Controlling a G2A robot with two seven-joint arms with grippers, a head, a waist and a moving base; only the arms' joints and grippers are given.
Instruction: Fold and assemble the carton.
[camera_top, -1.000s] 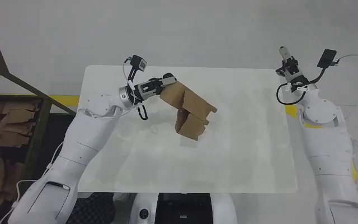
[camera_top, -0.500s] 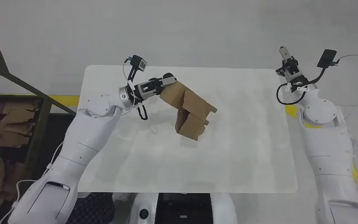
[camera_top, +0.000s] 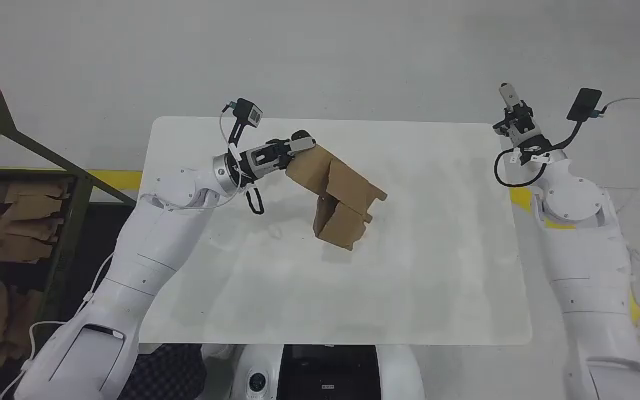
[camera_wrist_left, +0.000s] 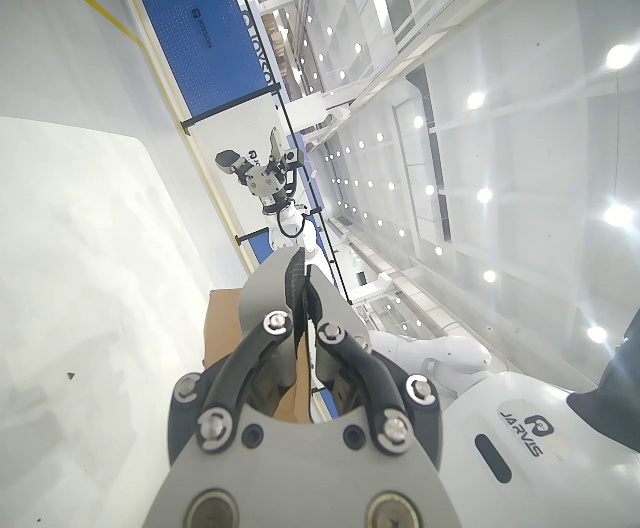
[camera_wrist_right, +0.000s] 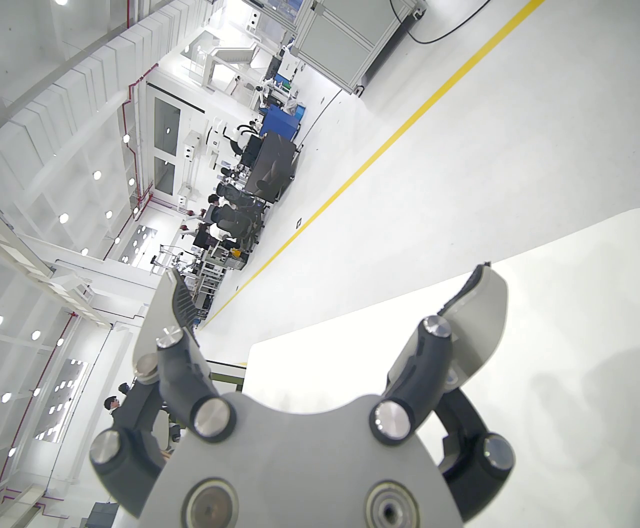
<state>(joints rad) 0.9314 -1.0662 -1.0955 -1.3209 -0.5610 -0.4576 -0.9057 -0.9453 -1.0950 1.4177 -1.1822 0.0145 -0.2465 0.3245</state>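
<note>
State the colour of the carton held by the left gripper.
The carton is plain brown cardboard, clearest in the top view.

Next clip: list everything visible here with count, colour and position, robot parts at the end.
carton: one, brown, partly folded, near the table's middle, one flap raised toward the far left.
table: one, white, under the carton.
flat cardboard pieces: a stack, brown, beside the table's left side; count unclear.
floor line: one, yellow, on the floor beyond the table.
left gripper: one, grey and black, shut on the carton's raised flap.
right gripper: one, grey and black, open and empty, past the table's far right corner.
</note>
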